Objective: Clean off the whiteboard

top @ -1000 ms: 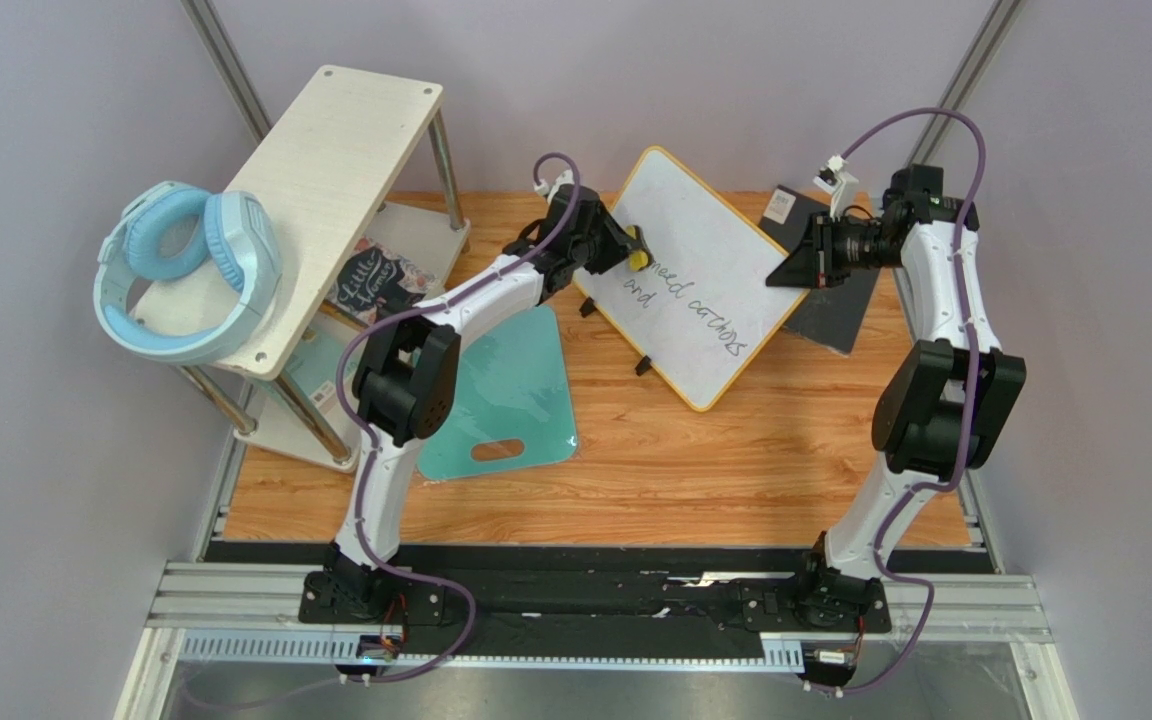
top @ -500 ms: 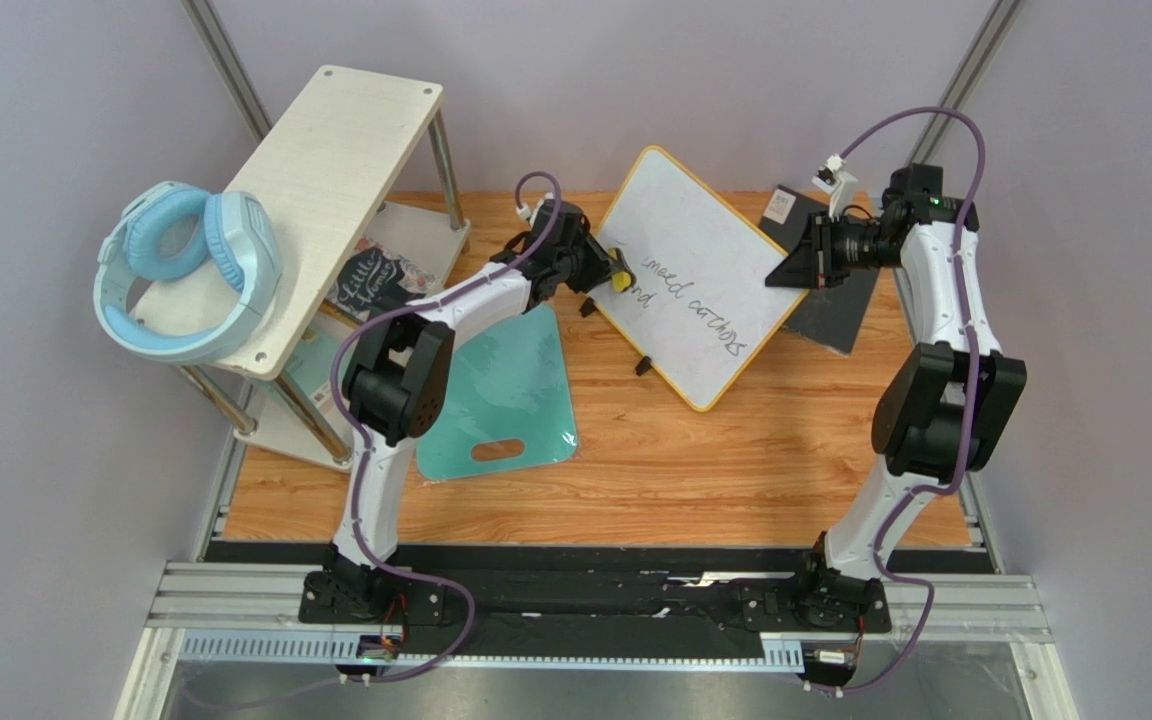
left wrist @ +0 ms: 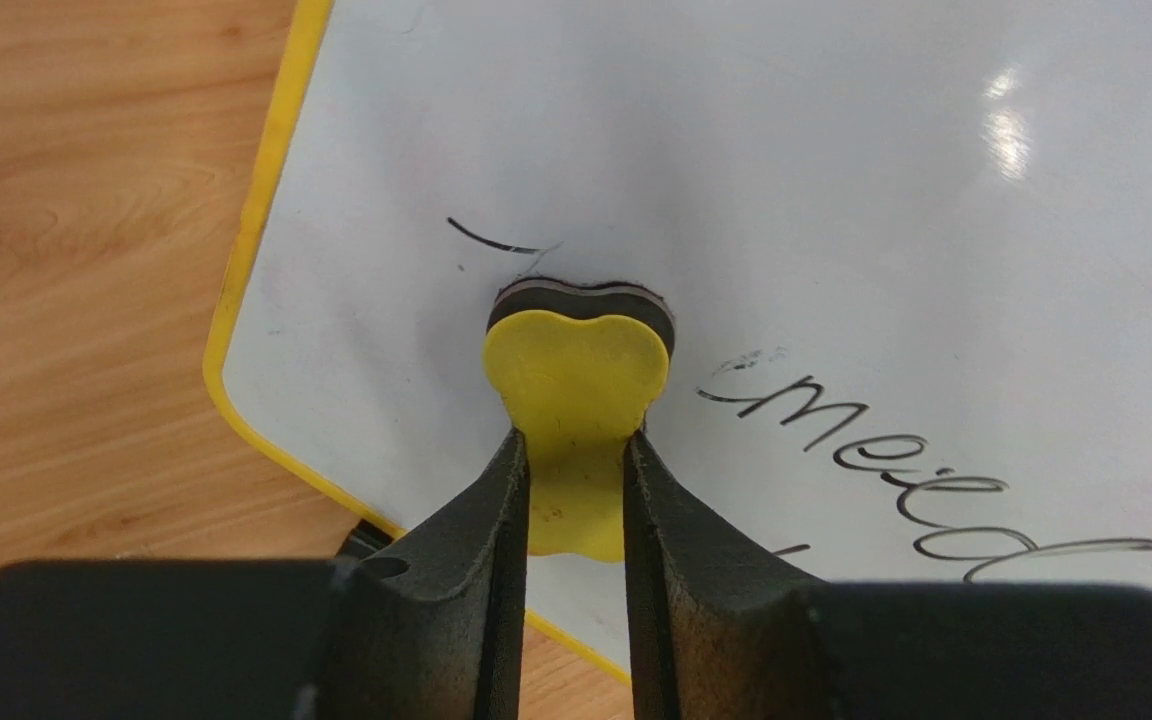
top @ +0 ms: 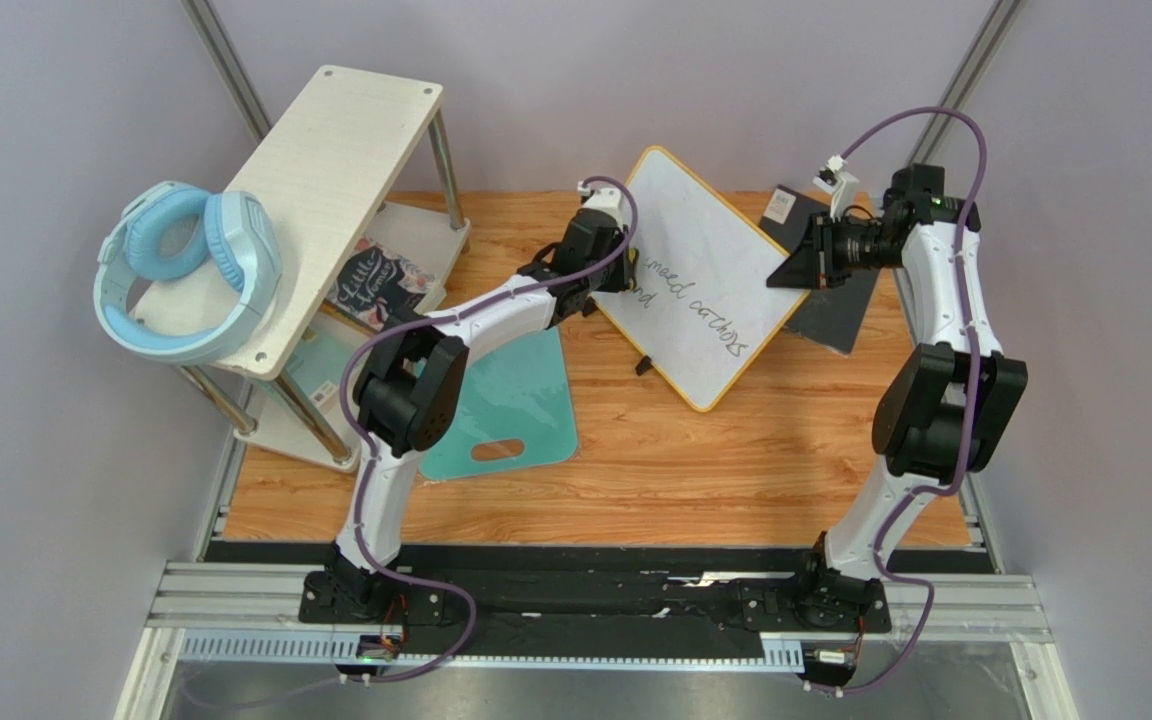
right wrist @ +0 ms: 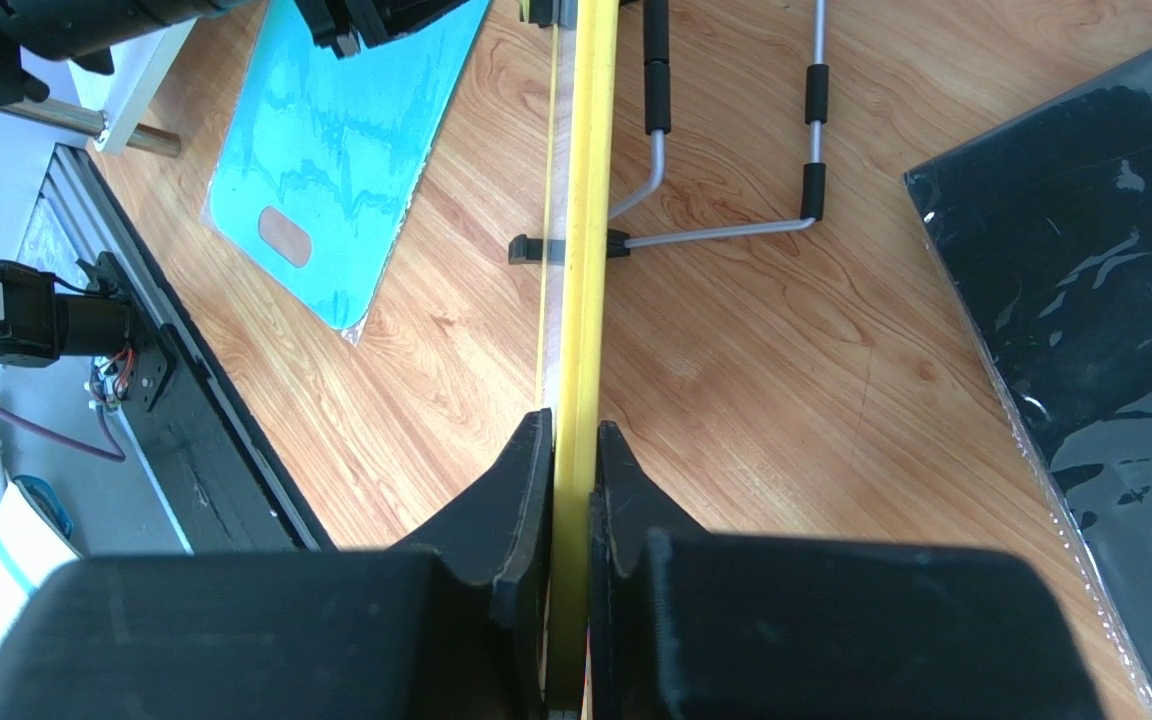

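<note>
Wood-grain tabletop (top: 687, 450) carries your whiteboard (top: 702, 263); your left gripper (left wrist: 575, 473) pinches a yellow eraser (left wrist: 579, 375) against it, right gripper (right wrist: 570, 480) clamps its yellow frame edge.

Right gripper (right wrist: 570, 450) pinches the whiteboard (right wrist: 591, 225) edge-on — teal cutting board (right wrist: 342, 150) lies beyond

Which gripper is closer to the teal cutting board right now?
Left. The left gripper works at the whiteboard's left edge, just above the teal cutting board; the right gripper clamps the whiteboard's far right edge.
</note>
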`<state>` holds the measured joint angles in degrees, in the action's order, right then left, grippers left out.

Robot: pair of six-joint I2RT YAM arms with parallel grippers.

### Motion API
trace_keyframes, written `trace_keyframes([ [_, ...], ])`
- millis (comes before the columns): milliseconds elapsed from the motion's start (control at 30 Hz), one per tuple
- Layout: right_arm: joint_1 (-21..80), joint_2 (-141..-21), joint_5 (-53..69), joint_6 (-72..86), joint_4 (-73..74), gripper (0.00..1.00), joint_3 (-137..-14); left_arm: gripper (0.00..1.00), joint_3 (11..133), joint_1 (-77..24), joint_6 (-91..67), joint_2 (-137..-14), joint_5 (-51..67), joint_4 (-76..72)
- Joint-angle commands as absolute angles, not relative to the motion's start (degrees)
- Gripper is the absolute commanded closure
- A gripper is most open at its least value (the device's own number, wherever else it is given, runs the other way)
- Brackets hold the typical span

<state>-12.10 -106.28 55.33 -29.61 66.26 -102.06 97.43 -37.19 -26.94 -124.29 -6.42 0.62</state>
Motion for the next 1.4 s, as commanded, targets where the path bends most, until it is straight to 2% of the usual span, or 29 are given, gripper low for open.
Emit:
trace_keyframes([
  [0,-9.3,-105.1,54.1,-38.4,67.9,1.0,-103.7,1.0,98.5,-42.7,-15.6,-125.7,5.8,-6.7],
  [100,-9.3,-105.4,54.1,-38.1,68.1,1.0,-104.4,1.0,98.3,-42.8,-12.1,-125.9,7.8,-7.8],
  [333,-9.3,-105.6,54.1,-38.9,69.4,1.0,-105.0,1.0,98.6,-42.7,-6.1,-124.4,3.9,-7.6],
  [467,-9.3,-105.6,53.5,-40.2,70.2,1.0,-104.9,1.0,96.5,-42.5,-5.5,-122.3,5.7,-13.3],
  [833,-9.3,-106.3,53.8,-41.3,71.5,1.0,-105.1,1.0,97.5,-42.5,-4.7,-120.1,11.0,-14.4],
  [1067,-9.3,-106.8,54.0,-41.4,71.6,1.0,-105.0,1.0,104.1,-43.0,-4.4,-123.1,16.7,-6.4],
  [1367,-9.3,-106.7,54.1,-40.8,71.3,1.0,-105.6,1.0,104.7,-47.0,0.0,-125.8,18.7,-1.3],
])
